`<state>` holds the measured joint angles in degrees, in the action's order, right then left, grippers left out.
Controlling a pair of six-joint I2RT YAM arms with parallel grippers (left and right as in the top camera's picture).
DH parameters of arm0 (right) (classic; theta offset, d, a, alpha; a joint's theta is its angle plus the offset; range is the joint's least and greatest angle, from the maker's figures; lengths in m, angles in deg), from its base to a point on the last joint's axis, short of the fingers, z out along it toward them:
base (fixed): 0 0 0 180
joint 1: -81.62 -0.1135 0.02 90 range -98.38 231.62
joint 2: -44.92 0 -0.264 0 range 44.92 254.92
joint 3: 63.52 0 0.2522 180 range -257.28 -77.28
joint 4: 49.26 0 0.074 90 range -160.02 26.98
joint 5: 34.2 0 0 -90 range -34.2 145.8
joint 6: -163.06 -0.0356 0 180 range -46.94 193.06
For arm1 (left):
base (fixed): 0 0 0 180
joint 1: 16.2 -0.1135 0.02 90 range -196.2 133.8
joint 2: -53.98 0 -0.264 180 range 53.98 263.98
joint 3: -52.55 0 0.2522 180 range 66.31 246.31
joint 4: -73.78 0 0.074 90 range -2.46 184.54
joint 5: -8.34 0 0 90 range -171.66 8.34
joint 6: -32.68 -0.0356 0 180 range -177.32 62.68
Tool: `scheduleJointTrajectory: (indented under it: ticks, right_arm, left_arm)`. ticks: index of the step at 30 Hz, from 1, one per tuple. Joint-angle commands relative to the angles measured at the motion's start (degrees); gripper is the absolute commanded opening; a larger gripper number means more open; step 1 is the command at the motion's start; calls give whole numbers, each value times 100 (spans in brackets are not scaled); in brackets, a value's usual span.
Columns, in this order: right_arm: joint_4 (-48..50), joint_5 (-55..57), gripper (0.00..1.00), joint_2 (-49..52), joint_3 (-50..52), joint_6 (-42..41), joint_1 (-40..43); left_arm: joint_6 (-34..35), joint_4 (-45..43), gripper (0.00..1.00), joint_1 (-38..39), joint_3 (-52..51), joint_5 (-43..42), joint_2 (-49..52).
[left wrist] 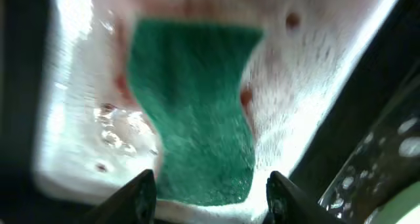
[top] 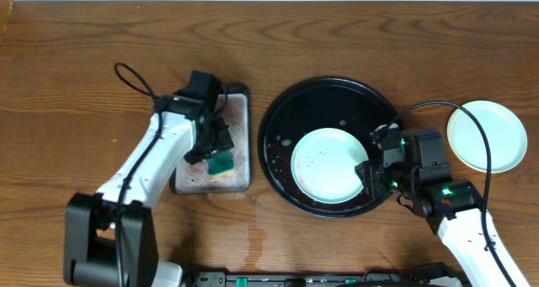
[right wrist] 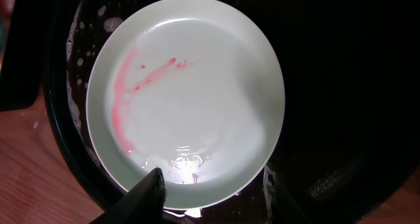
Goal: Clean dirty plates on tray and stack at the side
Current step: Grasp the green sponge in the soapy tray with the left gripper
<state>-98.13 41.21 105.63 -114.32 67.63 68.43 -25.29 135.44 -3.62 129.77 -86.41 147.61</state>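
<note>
Fetching the green rectangular sponge (left wrist: 193,106) seems in hand: the open left gripper (left wrist: 209,191) must close on it, while the open right gripper (right wrist: 211,188) hovers by the red-streaked mint round plate (right wrist: 190,86)

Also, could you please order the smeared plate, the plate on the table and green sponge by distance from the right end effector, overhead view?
1. Smeared plate, in the round tray.
2. Plate on the table, far right.
3. Green sponge, left, in the rectangular tray.
</note>
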Motion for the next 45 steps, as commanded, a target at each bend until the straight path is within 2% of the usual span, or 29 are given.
scheduleJointTrajectory:
  ticks: [1, 8, 9, 13, 14, 15, 19, 21, 22, 23, 24, 25, 30, 34, 38, 40, 41, 42, 45]
  right_arm:
    - [-2, -22, 47, -33, -79, -28, -13]
    - [-48, -26, 46, -33, -79, -33, -13]
    - [-68, -26, 46, -33, -79, -31, -13]
    - [-136, -24, 45, -33, -79, -31, -13]
    - [-138, -24, 45, -33, -79, -31, -13]
    - [-136, -24, 45, -33, -79, -31, -13]
    - [-136, -24, 44, -33, -79, -31, -13]
    - [-136, -24, 44, -33, -79, -31, -13]
    - [-133, -24, 44, -33, -79, -31, -13]
    - [-136, -24, 43, -33, -79, -31, -13]
    - [-136, -24, 43, -33, -79, -31, -13]
    - [-136, -24, 44, -33, -79, -31, -13]
    - [-136, 83, 44, -33, -79, -33, -13]
    - [-136, 326, 44, -33, -79, -260, -13]
    - [-107, 407, 45, -33, -79, -490, 4]
    - [-103, 407, 46, -33, -79, -507, 50]
    - [-103, 409, 47, -24, -79, -505, 92]
    - [-98, 409, 47, -9, -79, -507, 153]
    - [-83, 407, 43, 76, -79, -570, 422]
  left_arm:
    - [-138, -188, 55, -2, 55, 1113, 24]
    - [-138, -756, 55, -4, -179, 1145, 756]
    - [-136, -756, 52, -4, -179, 1143, 898]
    - [-138, -767, 27, -4, -177, 1023, 1073]
    - [-142, -778, 12, -2, -164, 990, 1069]
    - [-149, -774, 8, -4, -140, 962, 1056]
    - [-839, -721, 7, -2, 50, 323, 933]
    - [-951, -595, 7, -2, 164, 192, 831]
    - [-951, -485, 14, -2, 229, 170, 752]
    - [-951, -404, 43, -2, 267, 168, 684]
    - [-951, -313, 54, -2, 282, 166, 601]
    - [-949, -208, 58, -2, 282, 160, 518]
    - [-879, 245, 61, -2, 232, 63, 422]
    - [-612, 26, 61, -2, -125, 66, 448]
    - [-426, -732, 53, -2, -686, 57, 531]
    - [-428, -1012, 36, -2, -890, 39, 538]
    - [-431, -1058, 19, -2, -940, 39, 538]
    - [-433, -1038, 8, -2, -940, 39, 538]
    - [-518, -848, 8, -4, -841, 46, 481]
